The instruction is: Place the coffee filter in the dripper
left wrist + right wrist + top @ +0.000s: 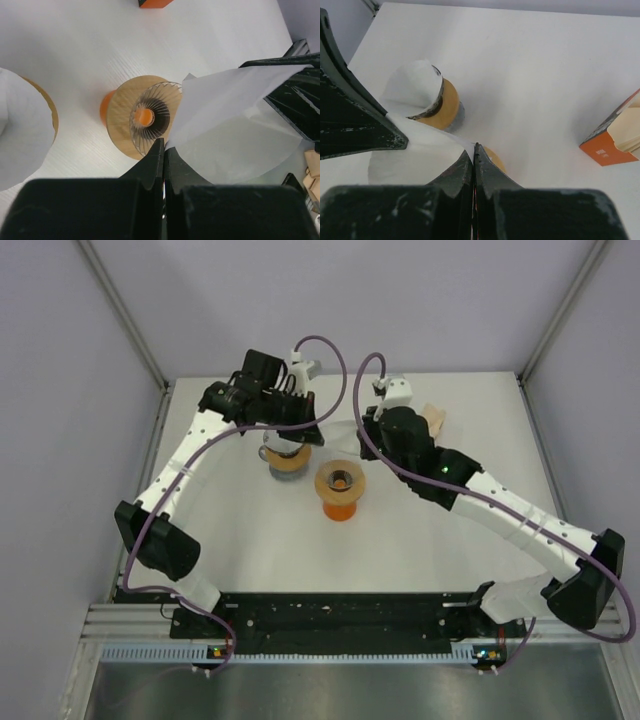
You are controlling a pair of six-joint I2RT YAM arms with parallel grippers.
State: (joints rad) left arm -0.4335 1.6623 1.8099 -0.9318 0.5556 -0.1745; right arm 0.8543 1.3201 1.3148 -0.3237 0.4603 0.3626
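The dripper [142, 117] stands near the middle of the white table [400, 540]. It is a wire cone in a round wooden collar on an orange foot, and there is nothing in its cone. The coffee filter [235, 125] is not in it. The white sheet is spread out just beside the dripper, on the side away from the arm bases, and from the left wrist one edge of it overlaps the wire rim. The two arms hold it between them. The left gripper [163, 150] has its fingers pressed together with the filter's lower edge caught at the tips, right next to the dripper's collar. The right gripper [473, 152] is clenched as well, nipping the paper at its own fingertips, and from the left wrist its dark finger shows at the filter's upper corner. I cannot tell whether the sheet touches the dripper's rim or only hangs in front of it. To the left of the dripper, close by, stands a second holder [442, 102] with a wooden band and a grey base, and white paper sits in its top. Beyond the dripper to the right, well apart from it, lies an orange box [607, 145] with pale filters showing in its open end.
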